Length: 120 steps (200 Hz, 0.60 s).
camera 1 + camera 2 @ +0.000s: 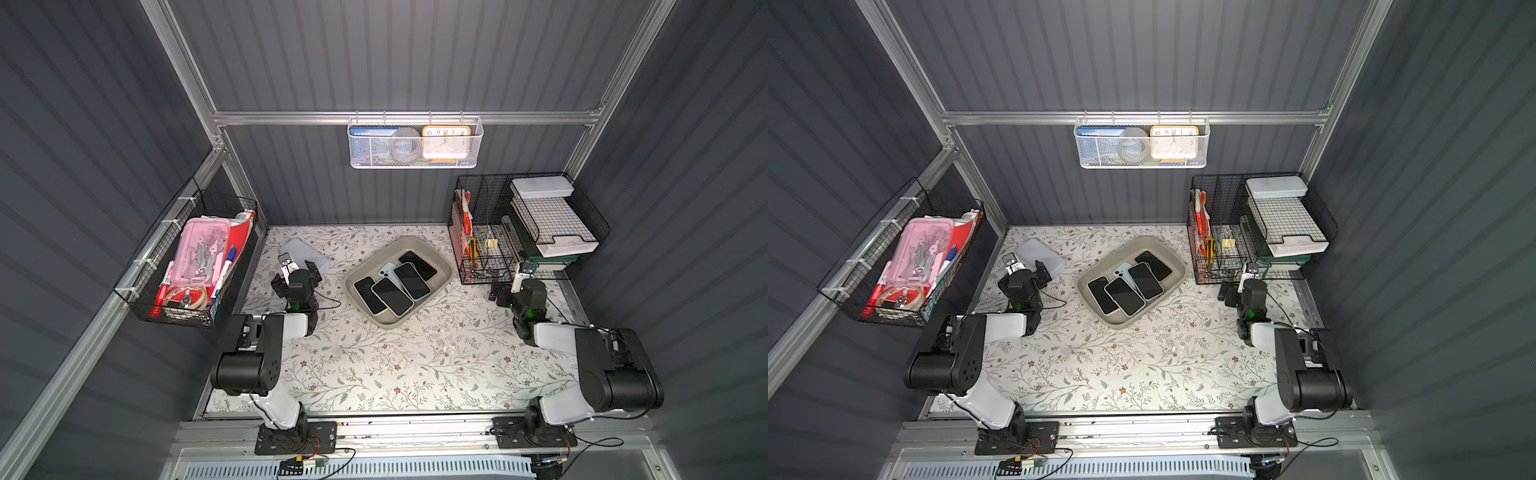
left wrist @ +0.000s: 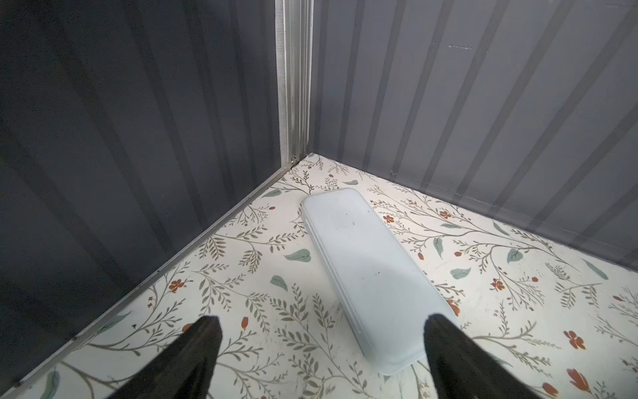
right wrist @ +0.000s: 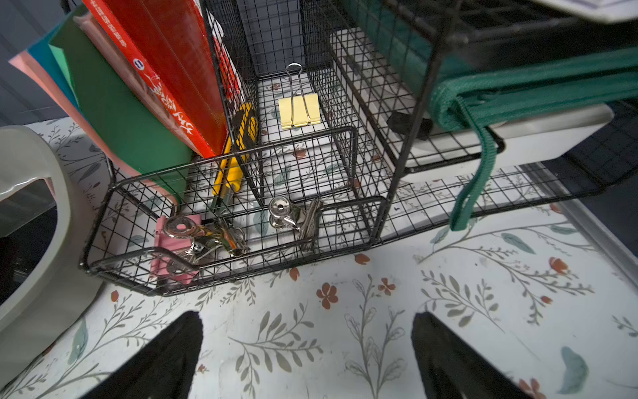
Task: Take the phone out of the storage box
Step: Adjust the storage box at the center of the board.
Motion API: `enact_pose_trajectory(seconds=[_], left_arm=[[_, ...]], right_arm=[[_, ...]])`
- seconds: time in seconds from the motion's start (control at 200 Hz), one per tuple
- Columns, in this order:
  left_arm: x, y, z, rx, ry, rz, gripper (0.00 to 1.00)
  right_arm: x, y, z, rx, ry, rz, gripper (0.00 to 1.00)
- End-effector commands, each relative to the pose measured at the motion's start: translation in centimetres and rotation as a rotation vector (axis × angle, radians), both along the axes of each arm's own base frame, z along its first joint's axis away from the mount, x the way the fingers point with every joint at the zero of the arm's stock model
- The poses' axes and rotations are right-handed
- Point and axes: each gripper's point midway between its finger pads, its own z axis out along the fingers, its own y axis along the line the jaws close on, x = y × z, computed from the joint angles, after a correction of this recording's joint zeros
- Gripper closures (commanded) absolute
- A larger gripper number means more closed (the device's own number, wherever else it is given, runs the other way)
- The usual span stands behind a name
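Observation:
The storage box [image 1: 420,243] [image 1: 1153,241], a shallow grey-beige tray, lies at the middle back of the floral table in both top views. Several phones lie overlapping inside it: dark-screened ones [image 1: 392,296] [image 1: 1125,296] and a pale one [image 1: 388,270] face down. My left gripper [image 1: 294,275] [image 2: 322,321] is open to the left of the box and holds nothing. One of its fingers hangs over a pale slab. My right gripper [image 1: 519,286] [image 3: 307,316] stands open and empty to the right of the box, over bare table. The box rim [image 3: 67,221] shows at the edge of the right wrist view.
A flat pale bluish slab [image 1: 305,253] [image 2: 362,262] lies near the back left corner. A black wire organiser [image 1: 528,224] [image 3: 241,214] with clips, books and trays stands at the back right. A black wire basket [image 1: 187,266] hangs on the left wall, a white mesh basket [image 1: 415,143] on the back wall.

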Motion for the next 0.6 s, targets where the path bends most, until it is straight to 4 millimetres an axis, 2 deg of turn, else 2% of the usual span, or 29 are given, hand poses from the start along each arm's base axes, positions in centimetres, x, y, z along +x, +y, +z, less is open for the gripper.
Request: enact_pose_trajectory(seconds=[0.0, 0.595], left_arm=[[-0.08, 0.15, 0.45, 0.014, -0.015, -0.003, 0.01], [-0.12, 0.17, 0.59, 0.013, -0.020, -0.002, 0.01]], right_arm=[[0.40, -0.09, 0.62, 0.000, -0.023, 0.003, 0.01], [0.43, -0.09, 0.63, 0.000, -0.023, 0.004, 0.01]])
